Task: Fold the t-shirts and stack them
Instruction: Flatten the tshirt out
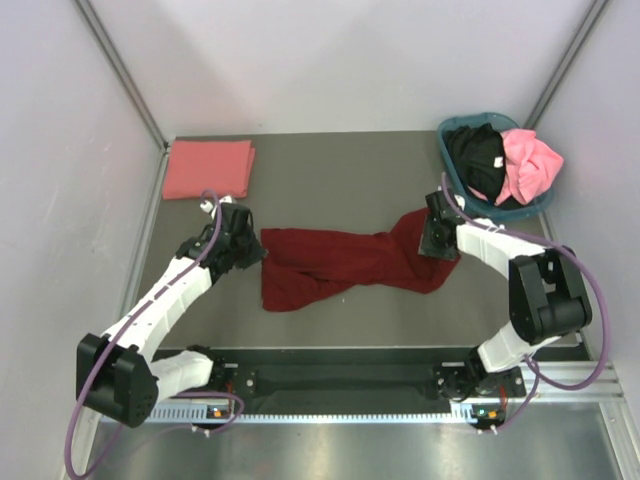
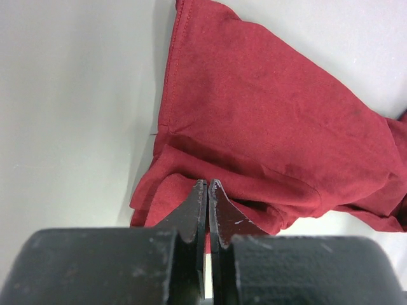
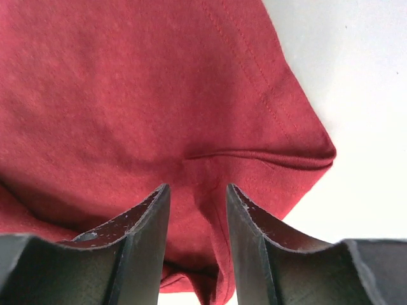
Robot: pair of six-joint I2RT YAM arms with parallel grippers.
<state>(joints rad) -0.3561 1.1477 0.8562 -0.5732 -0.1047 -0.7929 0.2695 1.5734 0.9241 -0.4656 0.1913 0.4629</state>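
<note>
Maroon t-shirt (image 1: 340,262) lies long axis left-right between arms; left gripper (image 2: 208,183) jaws pressed together at its left end, right gripper (image 3: 198,189) jaws spread over right end

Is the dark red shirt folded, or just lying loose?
Not folded. The dark red shirt lies rumpled and pulled out long across the table, with uneven, bunched edges and no tidy rectangle.

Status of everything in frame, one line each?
Maroon shirt: unfolded, rumpled on the table.
Salmon shirt: folded, far left corner.
Basket: upright, far right corner.
Black shirt: bunched in the basket.
Pink shirt: bunched in the basket.
Left gripper: jaws shut at maroon shirt's left edge.
Right gripper: jaws apart over its right end.
</note>
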